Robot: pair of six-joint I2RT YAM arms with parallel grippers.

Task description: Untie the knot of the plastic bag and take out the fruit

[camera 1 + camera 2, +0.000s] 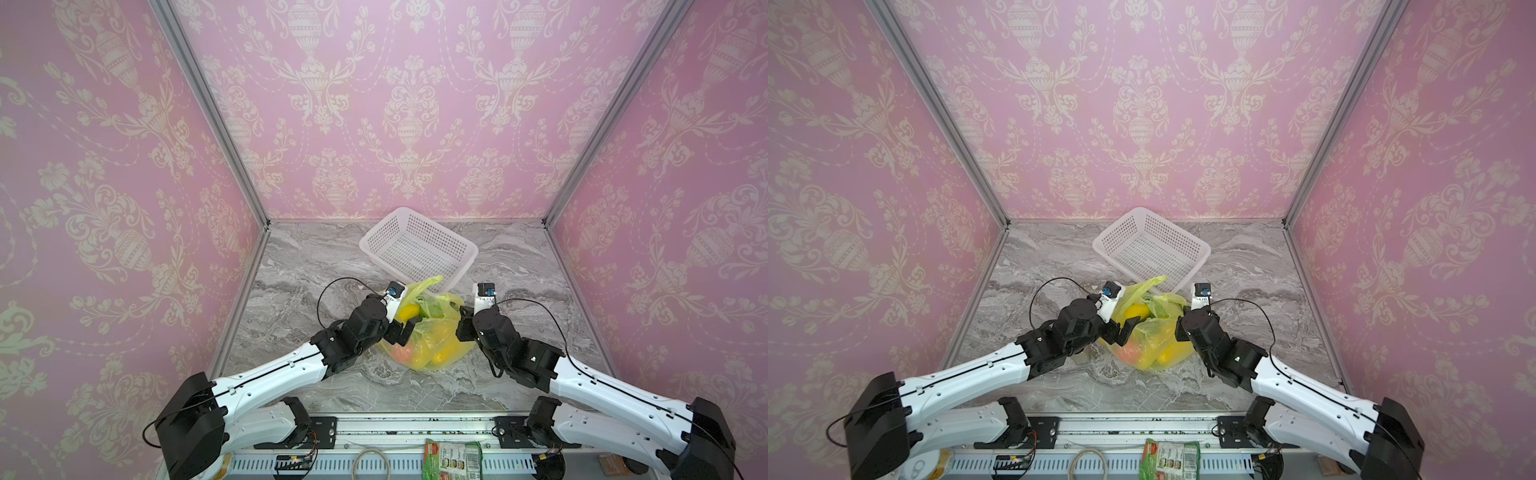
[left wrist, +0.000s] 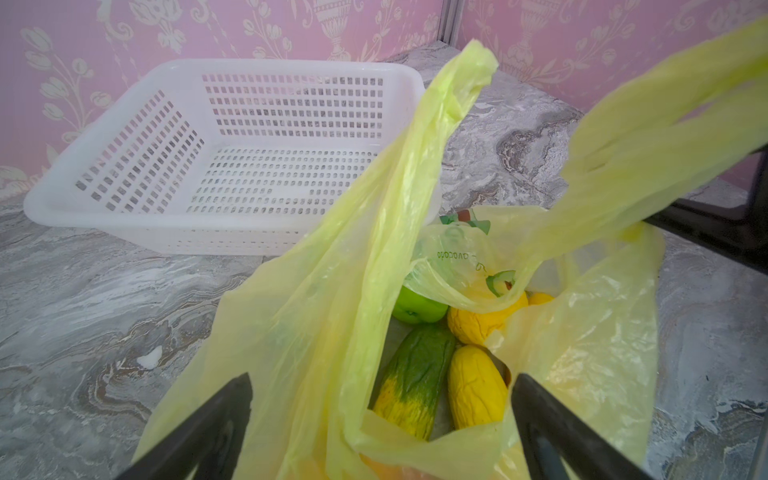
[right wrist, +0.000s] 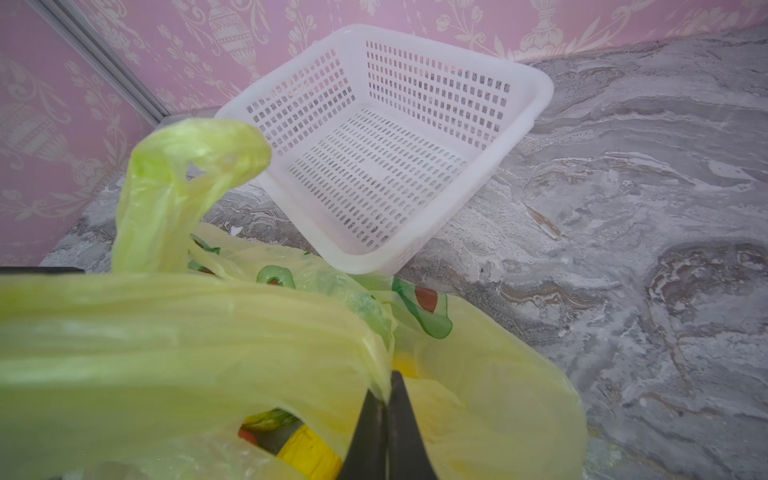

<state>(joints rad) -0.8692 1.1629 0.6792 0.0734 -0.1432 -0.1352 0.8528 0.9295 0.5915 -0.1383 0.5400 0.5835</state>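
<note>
The plastic bag (image 1: pixel 436 338) (image 1: pixel 1156 340) lies on the marble table in front of the basket, mouth open. No knot is in view: its two handles stand apart, one upright (image 2: pixel 436 137), the other (image 2: pixel 665 124) pulled sideways. My right gripper (image 3: pixel 388 388) (image 1: pixel 460 318) is shut on that pulled handle at the bag's rim. My left gripper (image 2: pixel 380 378) (image 1: pixel 409 328) hangs open over the bag mouth, its fingers either side of the near rim. Inside lie fruit: a green apple (image 2: pixel 415 309), a green-orange oblong one (image 2: pixel 419 374) and yellow ones (image 2: pixel 476 386).
A white perforated basket (image 1: pixel 473 249) (image 1: pixel 1205 249) (image 2: pixel 249 66) (image 3: pixel 540 83) stands just behind the bag, with nothing in it. A green snack packet (image 1: pixel 451 459) lies on the rail below the table's front edge. Pink walls close in the back and both sides.
</note>
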